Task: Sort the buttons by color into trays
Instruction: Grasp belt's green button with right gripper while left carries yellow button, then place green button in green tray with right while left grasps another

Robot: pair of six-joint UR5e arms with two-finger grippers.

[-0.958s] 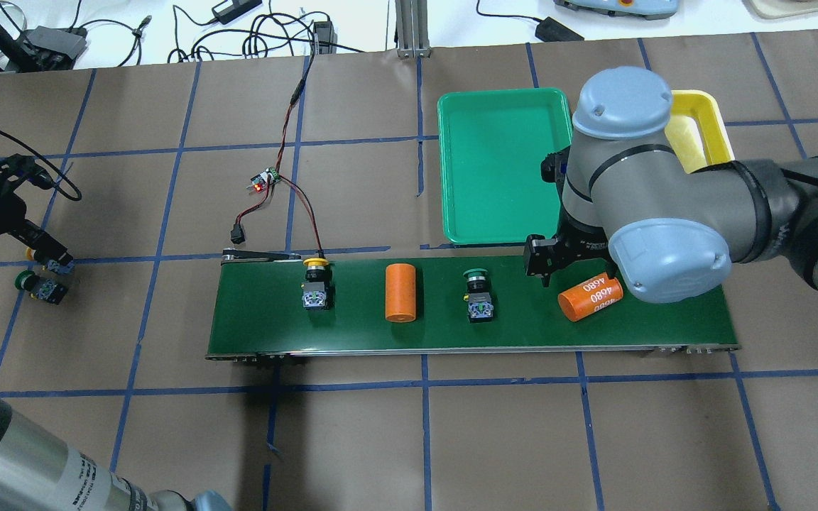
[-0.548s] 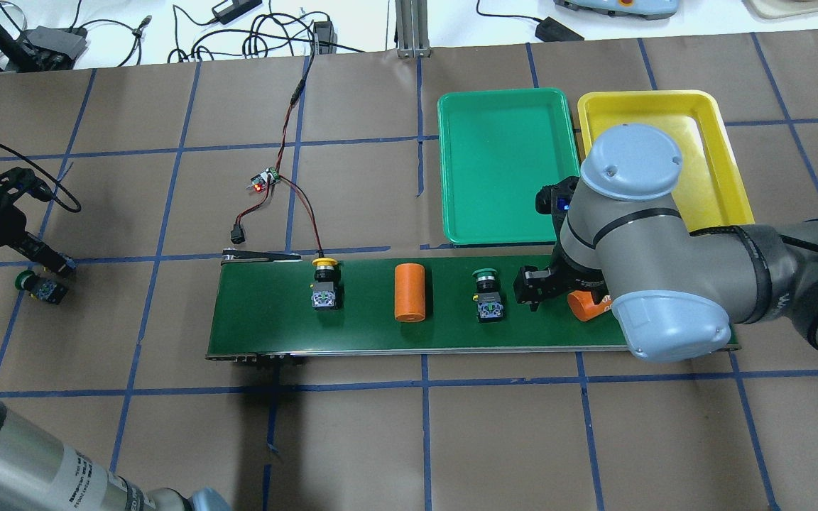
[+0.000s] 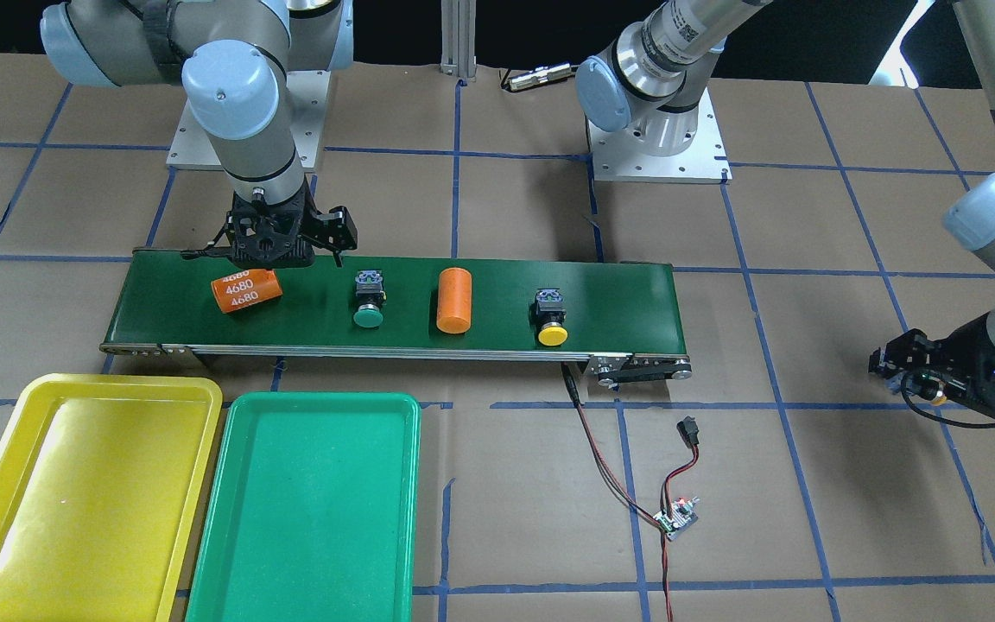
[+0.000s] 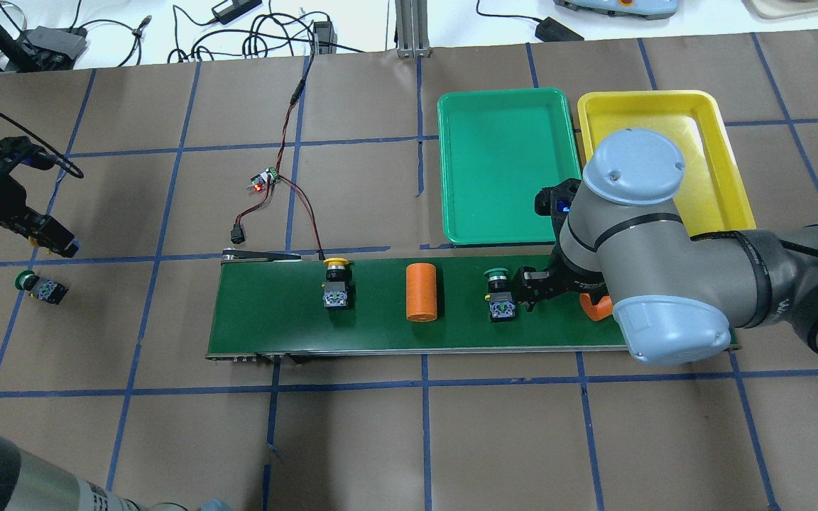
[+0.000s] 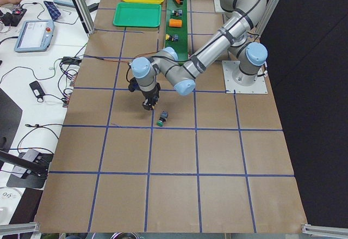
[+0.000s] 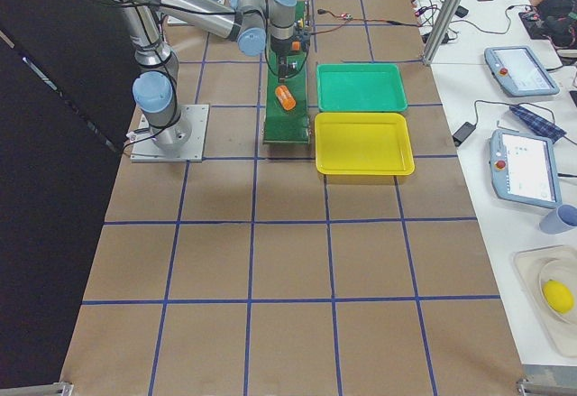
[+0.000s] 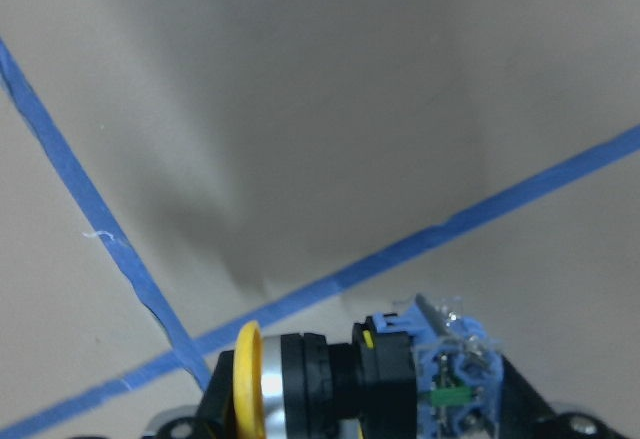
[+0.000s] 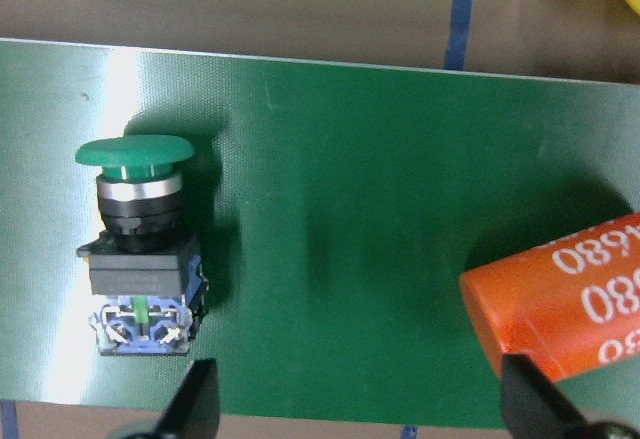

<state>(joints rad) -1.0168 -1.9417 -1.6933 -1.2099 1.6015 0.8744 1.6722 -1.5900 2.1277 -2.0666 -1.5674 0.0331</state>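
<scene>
My left gripper [image 4: 56, 239] is shut on a yellow button [image 7: 340, 379] and holds it above the table, up and to the right of a green button [image 4: 40, 287] that lies on the paper. A yellow button [image 4: 336, 282] and a green button [image 4: 499, 294] lie on the conveyor belt [image 4: 274, 319]. My right gripper [image 8: 365, 411] is open and empty low over the belt, between the belt's green button [image 8: 140, 239] and an orange cylinder [image 8: 570, 289]. The green tray [image 4: 501, 163] and the yellow tray [image 4: 707, 142] lie beyond the belt, both empty.
A second orange cylinder [image 4: 422, 292] lies on the belt between the two buttons. A small circuit board with red and black wires [image 4: 265, 179] lies beyond the belt's left end. Blue tape lines cross the brown table cover.
The belt carried its buttons and cylinders to the right. My right gripper came down over the belt toward the green button. My left gripper lifted the yellow button away from the green one.
</scene>
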